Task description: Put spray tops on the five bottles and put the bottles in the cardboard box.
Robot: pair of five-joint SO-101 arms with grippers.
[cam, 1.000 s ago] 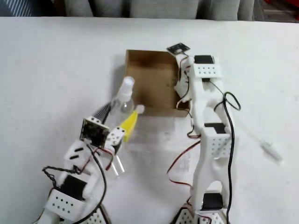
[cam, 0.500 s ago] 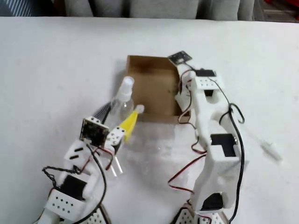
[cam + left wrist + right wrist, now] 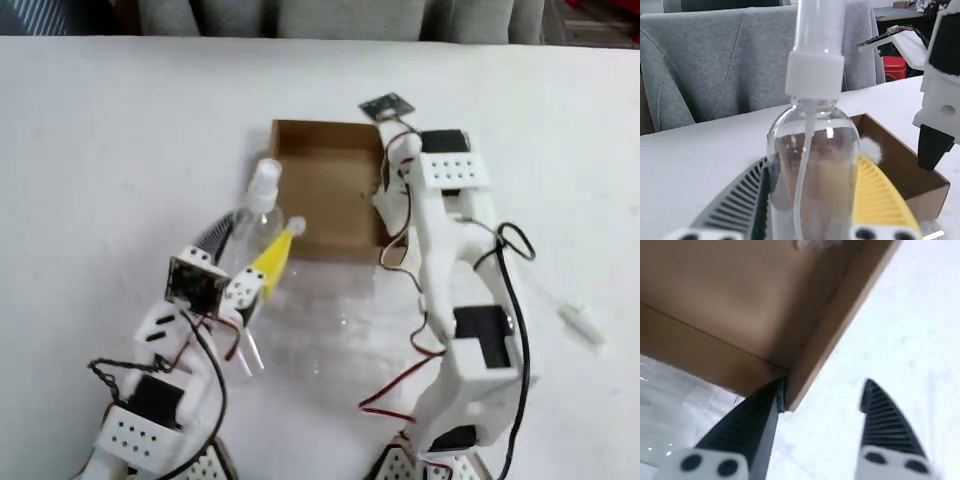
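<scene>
A grey sofa (image 3: 730, 60) stands behind the white table (image 3: 120, 130); beyond it, perhaps something red (image 3: 895, 67).

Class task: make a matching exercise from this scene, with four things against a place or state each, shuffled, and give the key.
1 bottle
2 box
3 right gripper
4 loose spray top

a open, at a box corner
b lying alone on the table
c clamped in the left gripper
d brown cardboard, open-topped

Pairs: 1c, 2d, 3a, 4b
</scene>
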